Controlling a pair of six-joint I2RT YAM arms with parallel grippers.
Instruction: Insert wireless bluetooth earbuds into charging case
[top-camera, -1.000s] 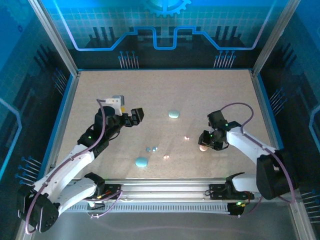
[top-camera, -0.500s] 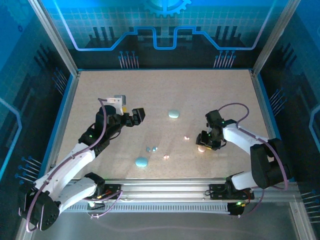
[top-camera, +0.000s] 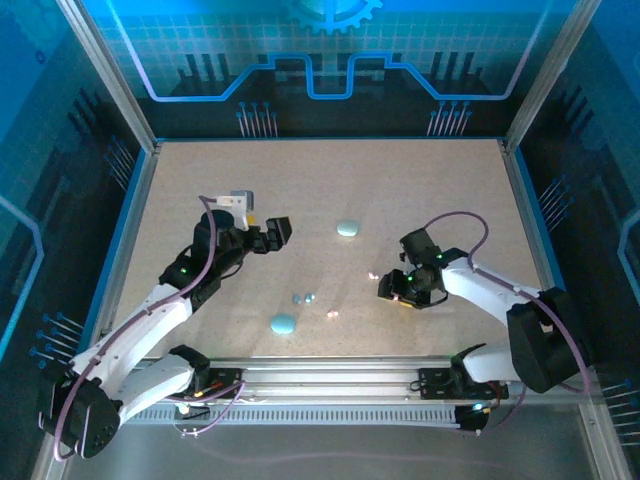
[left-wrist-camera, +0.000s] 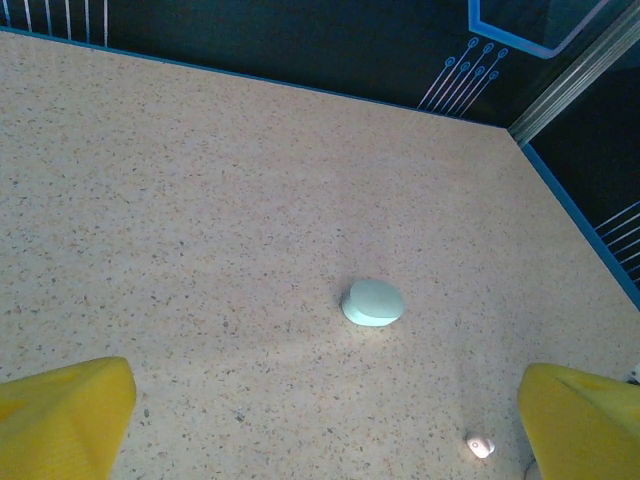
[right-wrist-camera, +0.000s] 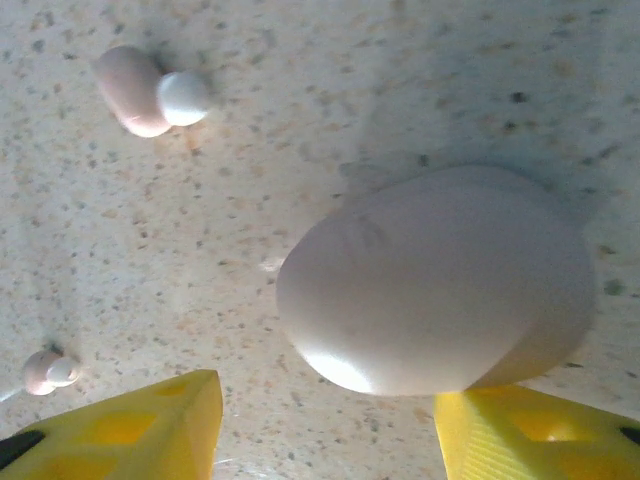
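Right gripper part-open, close to pink charging case, gripping nothing; poised, I judge, for pickup. Left gripper wide open, empty.

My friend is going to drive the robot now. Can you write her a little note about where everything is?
The left gripper is open and empty, above the table near the shut teal case.
The right gripper is open, low over the shut pink case, which lies on the table, not gripped.
The blue case lies near the front edge.
The pink buds and bluish buds lie loose.
Done: no visible bud is in a case.
Left: open the cases and put the pairs in.
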